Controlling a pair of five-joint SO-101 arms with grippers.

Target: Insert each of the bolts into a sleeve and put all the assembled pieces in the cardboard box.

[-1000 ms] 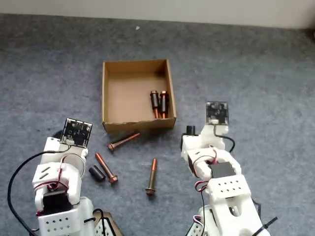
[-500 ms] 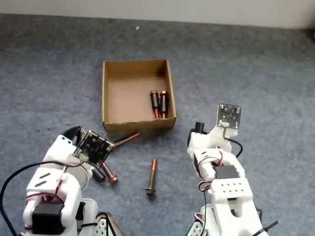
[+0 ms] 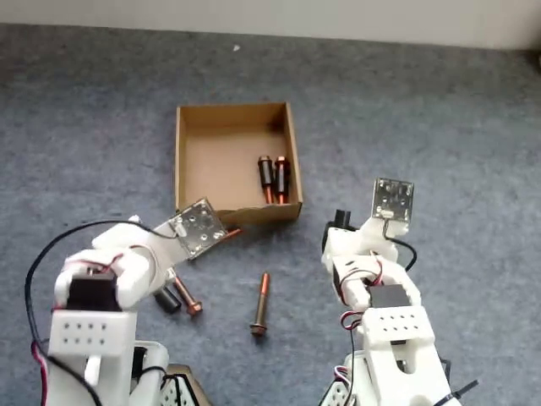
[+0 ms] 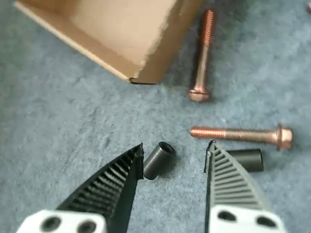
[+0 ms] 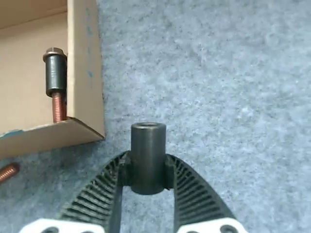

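The left arm has swung to the right over the last second, and its wrist is now above the near-left corner of the cardboard box [image 3: 215,165]. The right arm has kept its place for the past half second. The left fingers [image 4: 116,184] stand wide apart well above the grey bench [image 3: 439,101]. A short black sleeve [image 4: 158,160] lies on its side between their tips, its open bore showing. A second black sleeve [image 4: 247,160] lies partly behind one finger, just beside a copper-coloured bolt [image 4: 240,134] with a flanged head. Another bolt [image 4: 200,53] lies just off the box's near wall. The right fingers [image 5: 192,194] are clamped on a third sleeve [image 5: 147,145], gripped by one end with its hollow end pointing away from the wrist, off the box's near-right corner. A third loose bolt [image 3: 262,303] lies between the two arms, toward the bench's near edge. Inside the box, along its right wall by the near-right corner, two assembled pieces [image 3: 265,173] lie side by side. Each is a copper bolt wearing a black sleeve under its head. The open-topped box sits mid-bench, toward the far edge.
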